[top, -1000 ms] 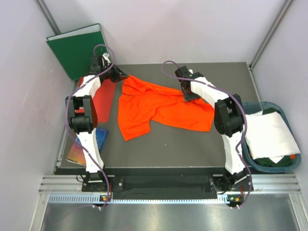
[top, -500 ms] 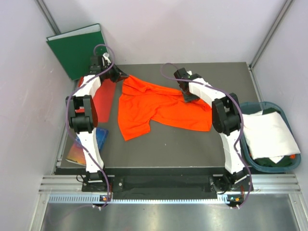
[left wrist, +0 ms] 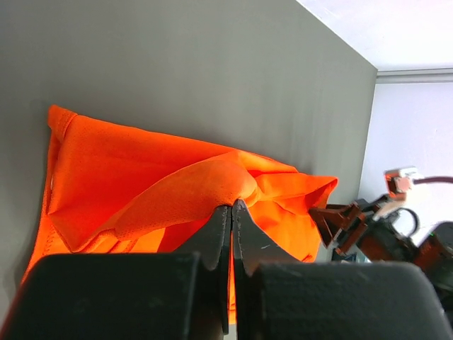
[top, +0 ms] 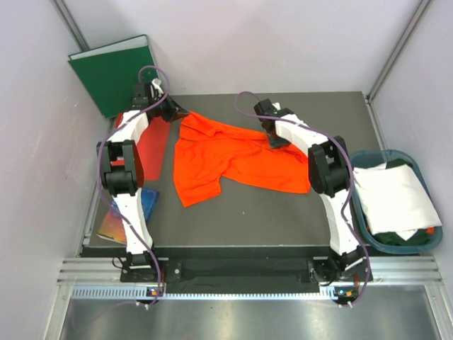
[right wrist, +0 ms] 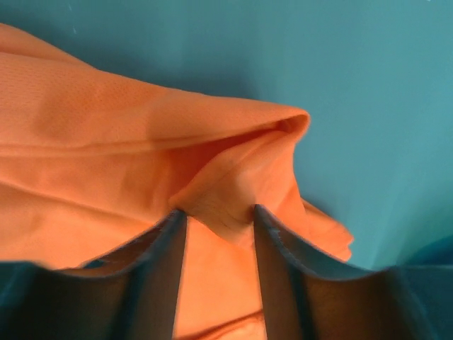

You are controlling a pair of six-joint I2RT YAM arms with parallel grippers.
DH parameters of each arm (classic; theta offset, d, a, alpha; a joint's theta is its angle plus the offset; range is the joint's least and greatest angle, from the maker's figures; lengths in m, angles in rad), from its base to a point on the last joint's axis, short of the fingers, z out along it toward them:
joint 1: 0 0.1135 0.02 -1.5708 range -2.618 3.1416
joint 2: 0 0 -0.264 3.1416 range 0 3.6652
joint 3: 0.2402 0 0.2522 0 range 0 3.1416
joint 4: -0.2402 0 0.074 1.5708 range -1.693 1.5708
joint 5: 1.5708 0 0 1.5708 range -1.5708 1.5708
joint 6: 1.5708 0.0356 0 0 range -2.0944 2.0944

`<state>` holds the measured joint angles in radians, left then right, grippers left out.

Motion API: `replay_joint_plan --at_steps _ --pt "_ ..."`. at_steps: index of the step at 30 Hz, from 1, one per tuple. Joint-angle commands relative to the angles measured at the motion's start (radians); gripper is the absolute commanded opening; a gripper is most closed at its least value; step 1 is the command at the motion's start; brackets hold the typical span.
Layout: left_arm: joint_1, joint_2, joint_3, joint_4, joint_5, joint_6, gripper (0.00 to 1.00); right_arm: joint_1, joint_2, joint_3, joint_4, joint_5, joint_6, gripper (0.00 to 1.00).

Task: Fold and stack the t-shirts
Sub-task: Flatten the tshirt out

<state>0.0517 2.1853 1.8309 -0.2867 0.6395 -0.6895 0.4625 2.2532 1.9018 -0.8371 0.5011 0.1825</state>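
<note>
Two shirts are counted. One orange t-shirt (top: 233,156) is spread on the table (top: 283,212), and is pinched by the left gripper (left wrist: 231,209), with the right gripper (right wrist: 216,212) still open around a fold of it. One white t-shirt (top: 393,198) is held in a basket (top: 368,157) beside the table.

red folder (top: 157,145) partly hidden

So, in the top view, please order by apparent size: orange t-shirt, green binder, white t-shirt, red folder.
1. orange t-shirt.
2. green binder and white t-shirt: about alike.
3. red folder, partly hidden.
</note>
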Motion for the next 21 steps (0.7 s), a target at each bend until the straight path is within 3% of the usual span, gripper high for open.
replay_joint_plan --at_steps 1,2,5,7,16,21 --pt "0.005 0.004 0.041 0.007 0.02 0.018 0.0 0.008 0.057 0.055 0.026 0.043 -0.005 0.33" --pt "0.005 0.001 0.039 0.004 0.019 0.019 0.0 0.008 0.057 0.056 0.027 0.048 -0.006 0.23" --pt "0.005 0.001 0.042 0.001 0.02 0.022 0.0 0.008 0.027 0.033 0.05 0.077 -0.008 0.06" --pt "0.005 -0.002 0.042 -0.002 0.02 0.025 0.0 0.008 0.0 0.016 0.079 0.1 -0.015 0.0" --pt "0.01 -0.019 0.042 -0.025 -0.007 0.039 0.0 0.002 -0.211 -0.092 0.168 0.185 -0.058 0.0" --pt "0.022 0.045 0.106 -0.028 -0.027 0.001 0.0 -0.021 -0.274 -0.132 0.188 0.201 -0.066 0.0"
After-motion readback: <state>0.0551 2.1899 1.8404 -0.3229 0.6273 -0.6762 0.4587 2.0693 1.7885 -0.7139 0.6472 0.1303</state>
